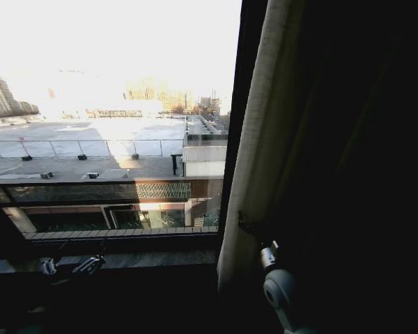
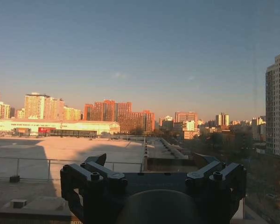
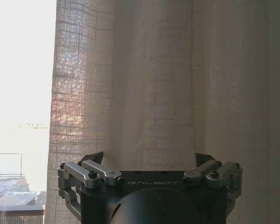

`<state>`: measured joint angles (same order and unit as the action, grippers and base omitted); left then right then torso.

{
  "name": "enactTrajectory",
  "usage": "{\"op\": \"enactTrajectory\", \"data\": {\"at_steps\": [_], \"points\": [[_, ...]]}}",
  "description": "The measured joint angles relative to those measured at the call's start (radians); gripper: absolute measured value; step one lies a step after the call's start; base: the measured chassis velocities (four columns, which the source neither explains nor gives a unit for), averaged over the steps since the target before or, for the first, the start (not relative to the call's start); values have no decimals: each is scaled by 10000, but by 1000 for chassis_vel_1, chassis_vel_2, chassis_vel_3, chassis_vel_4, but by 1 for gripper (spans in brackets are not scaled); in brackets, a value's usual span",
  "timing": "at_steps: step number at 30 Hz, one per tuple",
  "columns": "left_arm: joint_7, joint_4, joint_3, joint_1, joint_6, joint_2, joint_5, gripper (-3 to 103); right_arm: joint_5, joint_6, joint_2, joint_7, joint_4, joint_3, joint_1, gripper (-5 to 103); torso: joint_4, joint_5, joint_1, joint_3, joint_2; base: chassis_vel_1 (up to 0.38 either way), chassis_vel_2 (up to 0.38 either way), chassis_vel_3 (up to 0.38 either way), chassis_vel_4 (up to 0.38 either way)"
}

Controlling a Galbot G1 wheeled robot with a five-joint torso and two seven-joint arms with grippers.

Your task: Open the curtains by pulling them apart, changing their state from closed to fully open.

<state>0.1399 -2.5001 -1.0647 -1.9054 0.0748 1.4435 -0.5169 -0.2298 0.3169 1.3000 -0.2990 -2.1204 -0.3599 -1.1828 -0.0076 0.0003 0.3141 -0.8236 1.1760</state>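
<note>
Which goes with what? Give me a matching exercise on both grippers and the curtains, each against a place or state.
1. left gripper
2. right gripper
3. curtains

a. sheer white, hanging in pleats
b. fingers open, facing bare window glass
c. fingers open, close up to the fabric

Pairs: 1-b, 2-c, 3-a

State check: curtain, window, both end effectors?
curtain: bunched in vertical pleats at the right of the window, its free edge beside bare glass
window: uncovered on the left, rooftops and skyline visible
right end effector: open, facing the curtain fabric, nothing gripped
left end effector: open, empty, pointed at the bare glass
</note>
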Motion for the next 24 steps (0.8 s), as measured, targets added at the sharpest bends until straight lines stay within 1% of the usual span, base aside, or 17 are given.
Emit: {"op": "enactTrajectory", "data": {"at_steps": [7,8,10,11,13,14,17,18,19,21,22,23,24], "points": [[-3,0,40,11,35,155,154,100,-25,-5,84,192,521,230,652,100,-1,-1,-1,0,0,0,0,0,0],[-3,0,47,11,35,189,195,100,-26,-12,128,194,642,253,772,103,-1,-1,-1,0,0,0,0,0,0],[-3,0,49,10,30,219,234,100,-26,-30,184,194,799,266,937,103,0,-1,-1,0,0,0,0,0,0],[-3,0,44,7,26,241,256,100,-26,-53,210,194,899,273,1054,100,0,-1,-1,0,0,0,0,0,0],[-3,0,16,0,20,277,274,100,-24,-119,226,199,1120,277,1286,90,0,0,-1,0,0,0,0,0,0],[-3,0,16,0,20,277,274,100,-24,-119,226,199,1120,277,1286,90,0,0,-1,0,0,0,0,0,0],[-49,0,-11,-2,18,327,279,100,-3,-267,205,209,1357,253,1561,74,0,-1,-1,0,0,0,0,0,0],[-49,0,-11,-2,18,327,279,100,-3,-267,205,209,1357,253,1561,74,0,-1,-1,0,0,0,0,0,0],[-56,0,-10,6,33,342,282,100,5,-288,186,208,1383,250,1605,68,0,0,-1,0,0,0,0,0,0],[-63,0,8,25,71,361,286,100,11,-296,158,209,1388,249,1626,68,0,-1,-1,0,1,0,0,0,0],[-64,0,29,48,109,383,293,100,15,-299,136,208,1388,253,1627,57,-1,-1,-1,1,0,0,0,0,0],[-65,0,49,65,132,393,296,100,16,-302,123,209,1388,262,1620,52,-1,-1,-1,1,0,0,0,0,0],[-66,0,61,82,146,402,299,100,17,-306,117,208,1384,276,1599,52,-1,0,-1,0,1,0,0,0,0]]}}
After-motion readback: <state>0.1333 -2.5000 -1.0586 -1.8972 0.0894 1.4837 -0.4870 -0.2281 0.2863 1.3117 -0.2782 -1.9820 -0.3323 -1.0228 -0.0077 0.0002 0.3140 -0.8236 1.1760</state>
